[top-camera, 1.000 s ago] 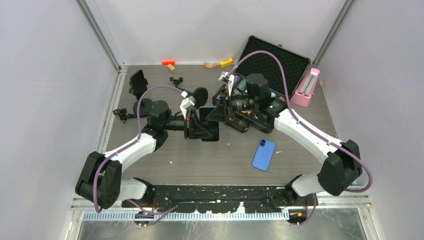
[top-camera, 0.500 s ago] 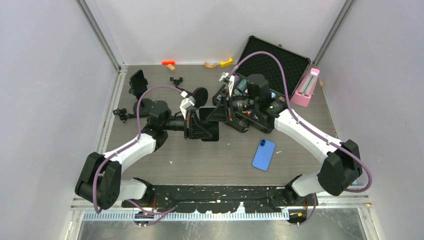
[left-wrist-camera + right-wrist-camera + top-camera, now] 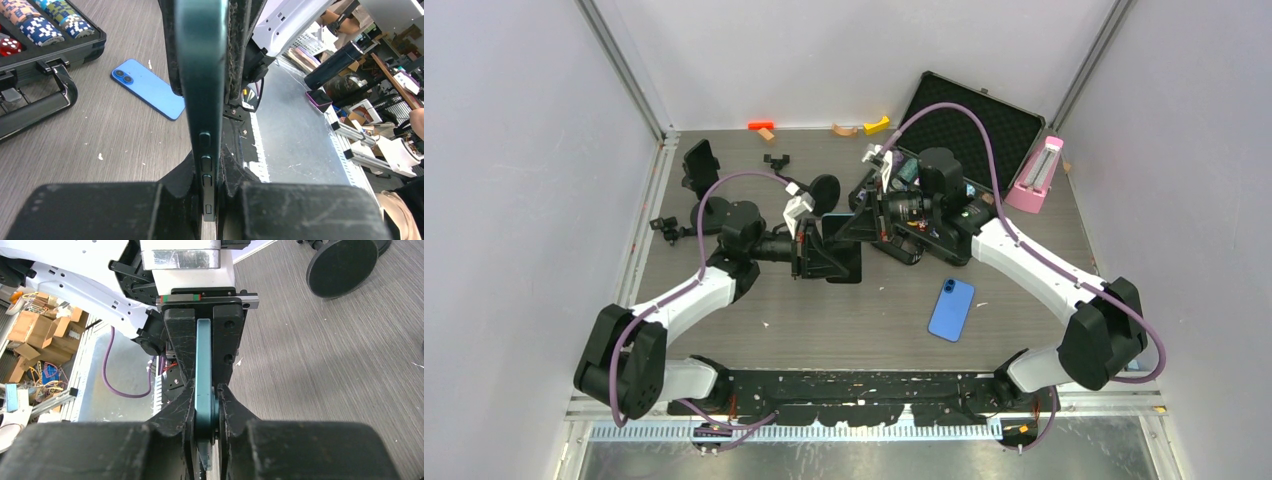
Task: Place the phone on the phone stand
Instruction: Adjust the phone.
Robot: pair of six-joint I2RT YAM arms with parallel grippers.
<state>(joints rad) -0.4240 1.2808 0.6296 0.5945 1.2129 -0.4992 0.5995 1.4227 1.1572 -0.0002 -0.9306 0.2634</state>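
Note:
A dark teal phone [image 3: 835,223] stands on edge above the table's middle, held from both sides. My left gripper [image 3: 842,262] is shut on one end, its pads pressed on both faces [image 3: 210,172]. My right gripper [image 3: 848,228] comes from the opposite side and is shut on the other end [image 3: 205,396], both pads touching the phone [image 3: 204,357]. In the left wrist view the phone's [image 3: 201,70] side buttons face the camera. The black phone stand [image 3: 701,168] is at the back left, away from both grippers.
A blue phone [image 3: 951,309] lies flat at the front right, also seen in the left wrist view [image 3: 148,89]. An open black case [image 3: 969,130] with poker chips [image 3: 45,27] sits behind the right arm. A black round disc [image 3: 824,190], a pink item [image 3: 1035,175] and small blocks [image 3: 864,127] lie at the back.
The right gripper's jaws have narrowed onto the teal phone. Both arms and the phone have stayed almost in the same place.

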